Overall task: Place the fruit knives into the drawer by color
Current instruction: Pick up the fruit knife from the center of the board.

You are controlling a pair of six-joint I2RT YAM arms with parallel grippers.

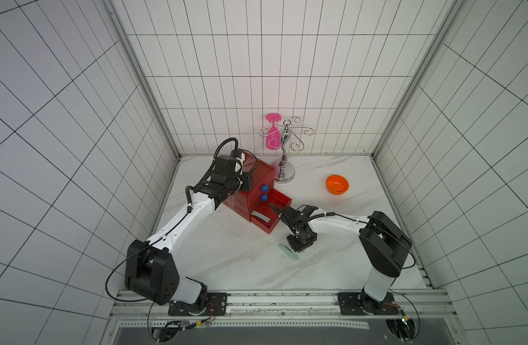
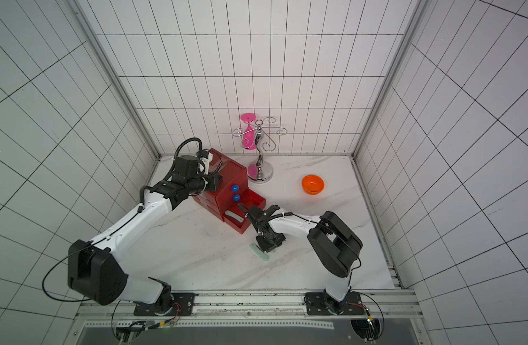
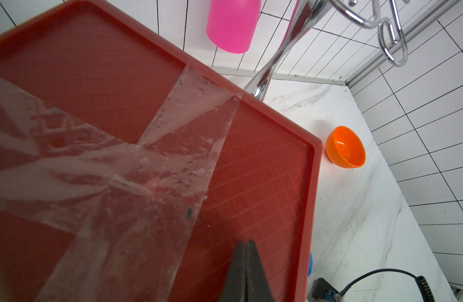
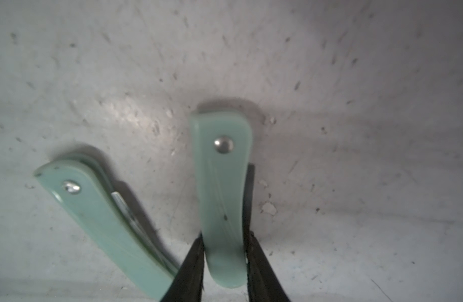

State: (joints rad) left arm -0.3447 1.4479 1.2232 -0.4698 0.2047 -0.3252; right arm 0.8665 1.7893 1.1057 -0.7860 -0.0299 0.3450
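The red drawer [image 1: 261, 174] stands at the back left, its bottom tray [image 1: 279, 200] pulled out. A grey-olive fruit knife [image 1: 262, 217] lies in that tray. In the left wrist view my left gripper [image 3: 246, 243] is shut and empty, its tips over the taped top of the drawer [image 3: 264, 170]. Two mint green fruit knives lie on the table in front of the drawer. My right gripper [image 4: 225, 236] points down and is shut on one mint green knife [image 4: 222, 183], fingers against both its sides. The other mint green knife [image 4: 107, 230] lies beside it, also seen from above [image 1: 287, 251].
An orange bowl [image 1: 337, 184] sits at the back right. A chrome rack [image 1: 284, 155] with a pink glass [image 1: 271, 136] hanging upside down stands behind the drawer. Two blue knobs [image 1: 264, 188] face the right arm. Tiled walls close three sides.
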